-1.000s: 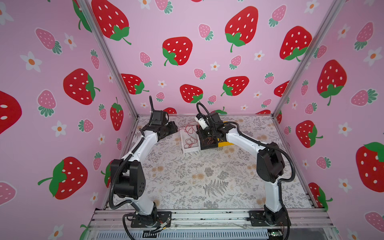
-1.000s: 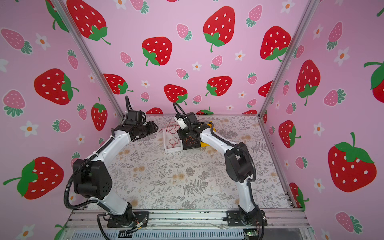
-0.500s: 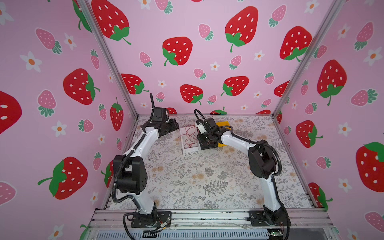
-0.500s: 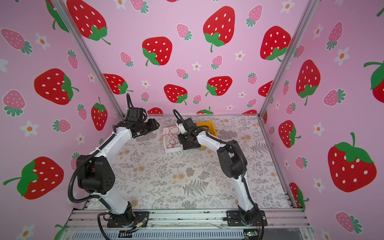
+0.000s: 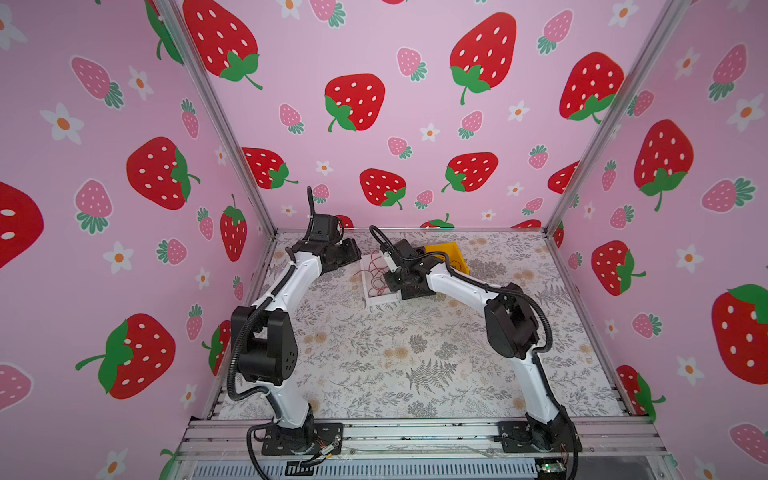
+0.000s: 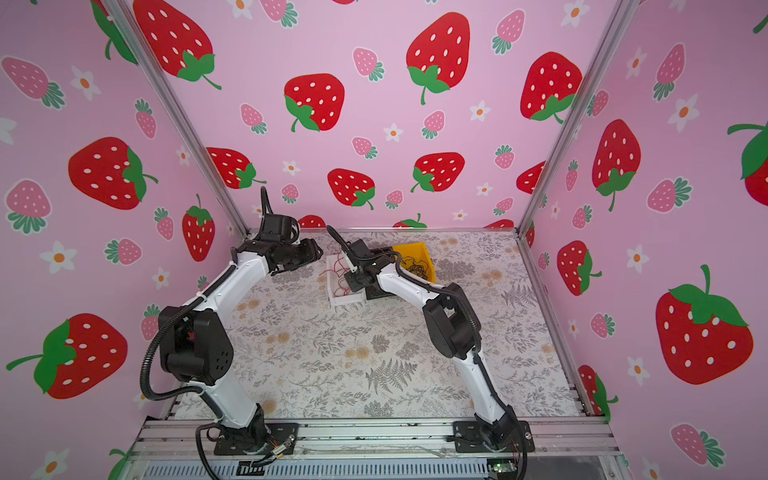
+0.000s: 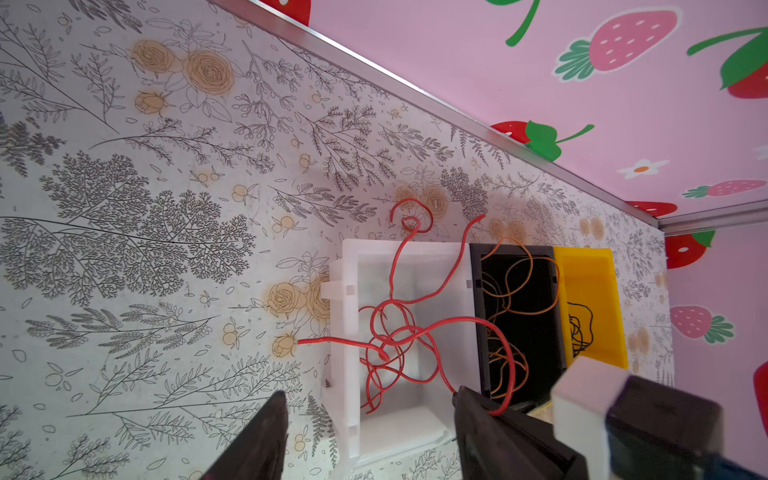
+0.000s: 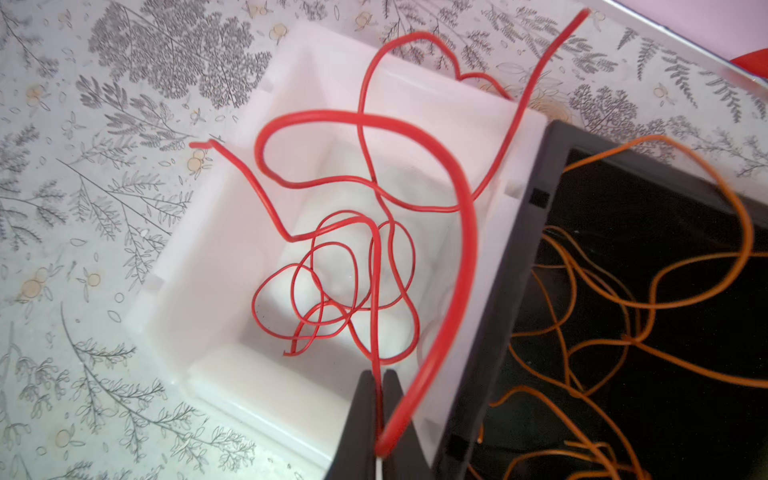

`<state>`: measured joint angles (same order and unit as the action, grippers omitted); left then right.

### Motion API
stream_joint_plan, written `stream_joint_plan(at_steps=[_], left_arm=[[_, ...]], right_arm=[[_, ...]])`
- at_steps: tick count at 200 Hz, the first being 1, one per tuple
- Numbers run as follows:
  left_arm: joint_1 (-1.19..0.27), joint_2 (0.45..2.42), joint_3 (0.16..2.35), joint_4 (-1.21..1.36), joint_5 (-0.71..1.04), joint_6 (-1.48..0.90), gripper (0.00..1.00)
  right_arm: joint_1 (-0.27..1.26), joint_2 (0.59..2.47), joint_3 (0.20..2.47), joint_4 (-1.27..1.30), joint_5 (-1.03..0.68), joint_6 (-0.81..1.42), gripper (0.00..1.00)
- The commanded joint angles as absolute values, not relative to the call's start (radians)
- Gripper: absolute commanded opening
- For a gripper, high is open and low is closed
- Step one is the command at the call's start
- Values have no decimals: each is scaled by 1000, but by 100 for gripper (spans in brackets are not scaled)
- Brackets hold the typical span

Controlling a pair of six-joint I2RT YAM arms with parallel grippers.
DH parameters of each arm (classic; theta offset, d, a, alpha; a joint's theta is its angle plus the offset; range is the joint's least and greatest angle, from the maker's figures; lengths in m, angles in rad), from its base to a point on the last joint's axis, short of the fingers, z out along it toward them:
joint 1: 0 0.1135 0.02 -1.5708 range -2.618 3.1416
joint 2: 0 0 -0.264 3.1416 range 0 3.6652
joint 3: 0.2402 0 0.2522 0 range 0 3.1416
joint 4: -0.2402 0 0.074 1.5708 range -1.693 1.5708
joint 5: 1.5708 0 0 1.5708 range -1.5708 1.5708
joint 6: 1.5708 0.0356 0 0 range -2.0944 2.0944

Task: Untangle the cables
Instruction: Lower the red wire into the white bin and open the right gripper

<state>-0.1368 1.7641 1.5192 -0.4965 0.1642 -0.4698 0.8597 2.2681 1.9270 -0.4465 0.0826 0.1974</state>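
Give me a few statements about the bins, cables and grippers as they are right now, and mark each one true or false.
1. The red cables are in the white bin. True.
2. The orange cables are in the yellow bin. False: they are in the black bin; the yellow bin holds black cables.
3. The right gripper has its jaws shut on a red cable. True.
4. The left gripper has its jaws shut. False: they stand open.

One white box (image 7: 349,270), one black box (image 7: 476,299), one yellow box (image 7: 590,282). One left arm (image 5: 297,278), one right arm (image 5: 457,286). The cables (image 7: 332,342) are too tangled to count.
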Motion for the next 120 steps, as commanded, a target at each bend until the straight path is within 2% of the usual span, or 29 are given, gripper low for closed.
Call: stream_joint_plan(at_steps=[1, 40, 69, 88, 103, 120], left_arm=[[-125, 1736, 1516, -524, 99, -458, 65], [-90, 1684, 1468, -523, 91, -464, 65], [-87, 1687, 1463, -523, 108, -463, 65], [-88, 1709, 1475, -525, 128, -472, 65], [-89, 1726, 1487, -528, 131, -472, 65], [-92, 1735, 1494, -532, 165, -468, 65]], right_arm=[[885, 2313, 2000, -520, 137, 213, 0], [906, 2430, 2147, -637, 166, 283, 0], [921, 2461, 2167, -626, 188, 308, 0], [924, 2464, 2176, -632, 196, 310, 9], [924, 2437, 2159, -625, 198, 302, 29], [924, 2370, 2093, -572, 193, 289, 42]])
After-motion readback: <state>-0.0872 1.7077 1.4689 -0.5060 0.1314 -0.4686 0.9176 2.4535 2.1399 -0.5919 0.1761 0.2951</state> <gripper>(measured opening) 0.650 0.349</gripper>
